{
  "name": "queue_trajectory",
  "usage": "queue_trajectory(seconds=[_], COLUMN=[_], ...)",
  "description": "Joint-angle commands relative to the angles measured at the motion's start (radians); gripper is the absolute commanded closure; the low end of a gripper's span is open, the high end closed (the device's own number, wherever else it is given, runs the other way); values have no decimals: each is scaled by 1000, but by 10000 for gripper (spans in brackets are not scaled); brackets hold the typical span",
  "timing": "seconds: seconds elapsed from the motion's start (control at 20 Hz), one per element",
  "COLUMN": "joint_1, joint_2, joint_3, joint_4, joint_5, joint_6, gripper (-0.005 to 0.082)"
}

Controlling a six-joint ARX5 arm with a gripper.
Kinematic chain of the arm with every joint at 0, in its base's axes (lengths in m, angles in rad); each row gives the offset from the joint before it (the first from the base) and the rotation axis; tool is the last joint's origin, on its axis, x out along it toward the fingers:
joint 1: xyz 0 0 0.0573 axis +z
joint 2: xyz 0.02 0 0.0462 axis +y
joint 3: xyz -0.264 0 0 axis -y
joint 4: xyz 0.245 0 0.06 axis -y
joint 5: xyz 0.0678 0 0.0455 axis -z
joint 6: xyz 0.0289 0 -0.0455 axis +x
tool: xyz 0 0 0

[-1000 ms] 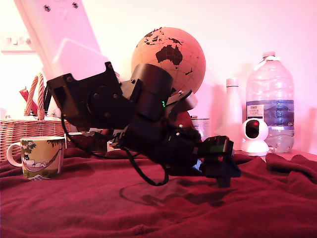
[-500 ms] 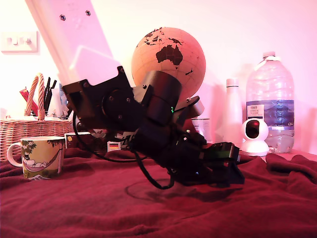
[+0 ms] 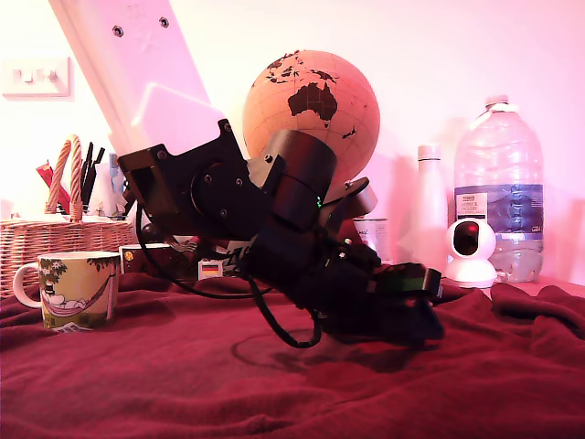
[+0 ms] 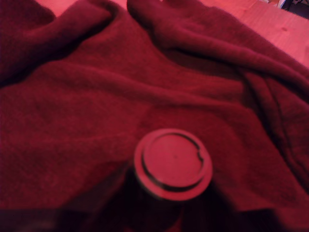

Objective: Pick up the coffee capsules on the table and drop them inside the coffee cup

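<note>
The coffee capsule (image 4: 173, 163) fills the lower middle of the wrist view, its round flat rim facing the camera and its dark body behind it. My gripper (image 4: 169, 198) shows only as dark finger shapes around that body. In the exterior view the gripper (image 3: 422, 322) lies low on the dark red cloth of the table (image 3: 137, 384), right of centre, and the capsule is hidden there behind the fingers. The coffee cup (image 3: 80, 289), cream with a hammock print, stands upright at the exterior view's far left, well away from the gripper.
Behind the arm stand a globe (image 3: 311, 114), a white bottle (image 3: 428, 215), a small white camera (image 3: 471, 249) and a large water bottle (image 3: 498, 183). A wicker basket (image 3: 46, 240) sits behind the cup. Thick cloth folds (image 4: 203, 38) rise beyond the capsule, with bare wood (image 4: 270, 24) past them.
The arm has moved only slightly down and towards the exterior view's right, the gripper staying low at the cloth. The gripper's outline has narrowed since half a second ago.
</note>
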Motion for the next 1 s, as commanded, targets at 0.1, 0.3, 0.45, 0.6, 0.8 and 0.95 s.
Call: queue_trajectory(seconds=[0.1, 0.3, 0.45, 0.6, 0.8, 0.95], joint_1=[-4, -4, -4, -4, -3, -2], joint_2=[19, 7, -8, -34, -77, -113], joint_3=[0, 1, 4, 5, 6, 6], joint_4=[-9, -9, -22, -39, -68, -99], joint_5=[14, 21, 22, 24, 28, 28], joint_6=[-6, -6, -5, -2, 3, 7], gripper=[547, 552, 552, 552, 552, 552])
